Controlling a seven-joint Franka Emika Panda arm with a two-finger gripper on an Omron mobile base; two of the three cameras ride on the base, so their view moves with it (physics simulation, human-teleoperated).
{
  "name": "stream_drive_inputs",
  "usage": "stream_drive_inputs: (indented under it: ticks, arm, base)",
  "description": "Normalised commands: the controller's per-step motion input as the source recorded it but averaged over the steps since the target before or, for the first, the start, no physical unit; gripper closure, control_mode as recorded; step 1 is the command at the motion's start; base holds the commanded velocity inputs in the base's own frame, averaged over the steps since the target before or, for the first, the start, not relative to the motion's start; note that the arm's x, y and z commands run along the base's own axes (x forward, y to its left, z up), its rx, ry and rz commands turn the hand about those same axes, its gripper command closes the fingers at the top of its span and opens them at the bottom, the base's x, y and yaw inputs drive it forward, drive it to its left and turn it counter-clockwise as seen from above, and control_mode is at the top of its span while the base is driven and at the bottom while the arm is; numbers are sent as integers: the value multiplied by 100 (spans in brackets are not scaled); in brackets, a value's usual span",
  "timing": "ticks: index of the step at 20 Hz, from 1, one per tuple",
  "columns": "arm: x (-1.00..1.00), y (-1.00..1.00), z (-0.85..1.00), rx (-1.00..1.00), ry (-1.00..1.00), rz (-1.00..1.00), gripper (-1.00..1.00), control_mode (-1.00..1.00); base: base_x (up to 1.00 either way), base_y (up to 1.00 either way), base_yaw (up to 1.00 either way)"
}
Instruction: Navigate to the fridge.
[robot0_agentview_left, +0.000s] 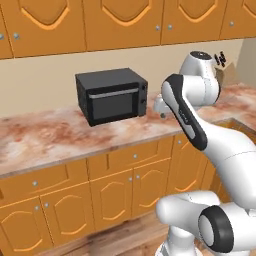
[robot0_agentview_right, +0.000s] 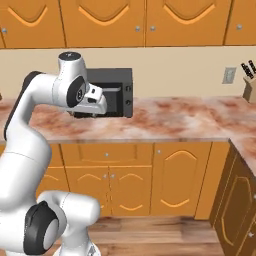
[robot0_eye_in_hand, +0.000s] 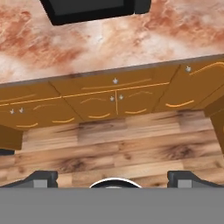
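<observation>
A microwave (robot0_agentview_left: 112, 96) on the worktop (robot0_agentview_left: 45, 137) is faced at centre frame; the fridge is not yet reached, so the driving step is judged unfinished. The claw (robot0_eye_in_hand: 113, 177) is spread wide, empty. Turning the base is called for.

Folded upward with elbow high, wrist bent downward, gripper (robot0_eye_in_hand: 112, 178) pointing at the floor, finger tips (robot0_eye_in_hand: 41, 177) spread wide apart.

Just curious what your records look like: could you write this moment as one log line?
task: navigate to fridge | facing: microwave on marble counter | end effector: open, empty, over wooden floor | status: not yet at fridge
</observation>
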Motion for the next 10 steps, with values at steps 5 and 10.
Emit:
stream_drive_inputs:
  ticks: [5, 10]
  arm:
    - [0, 0, 0, 0, 0, 0, -100, 100]
    - [0, 0, 0, 0, 0, 0, -100, 100]
  base:
    - [-40, 92, 0]
    - [-43, 93, 0]
